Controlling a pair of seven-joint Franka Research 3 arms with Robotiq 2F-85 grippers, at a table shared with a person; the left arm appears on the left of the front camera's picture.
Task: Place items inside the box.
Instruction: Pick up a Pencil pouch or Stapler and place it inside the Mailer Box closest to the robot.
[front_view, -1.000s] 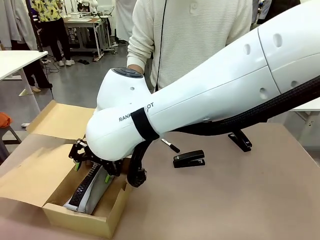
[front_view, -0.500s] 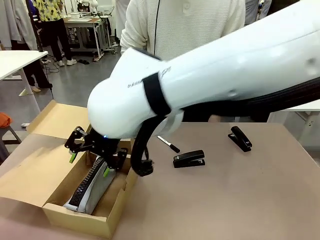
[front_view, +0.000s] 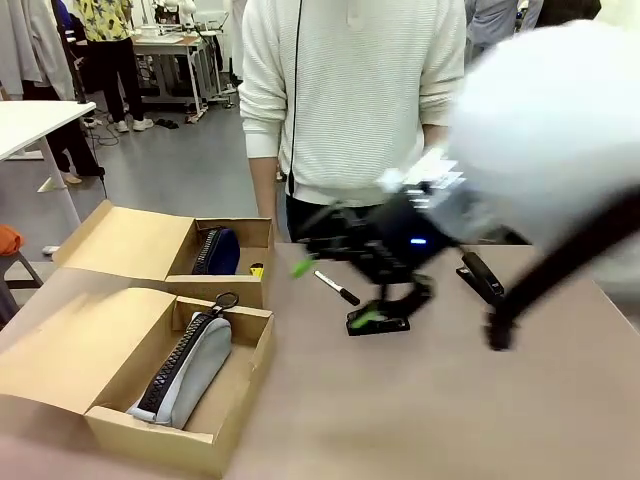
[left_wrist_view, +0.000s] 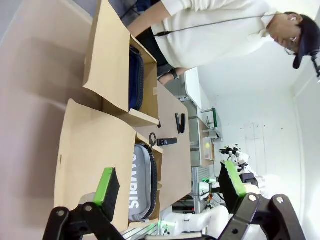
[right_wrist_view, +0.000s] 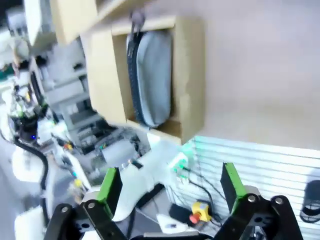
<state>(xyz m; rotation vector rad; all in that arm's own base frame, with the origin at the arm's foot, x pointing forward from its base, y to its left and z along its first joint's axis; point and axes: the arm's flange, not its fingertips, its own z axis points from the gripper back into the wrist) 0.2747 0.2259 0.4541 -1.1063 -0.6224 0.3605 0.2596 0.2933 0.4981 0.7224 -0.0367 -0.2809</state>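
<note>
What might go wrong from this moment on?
The open right gripper hangs well above both the marker and the black stapler, which lie close together; it may knock one while taking the other.
The grey pencil case nearly fills its box, so another item may not fit.

A robotics lab or workshop is suggested: well beyond the fingers, a cluttered workbench, a white desk and a bare grey floor are seen.

White arm, black green-padded claw
</note>
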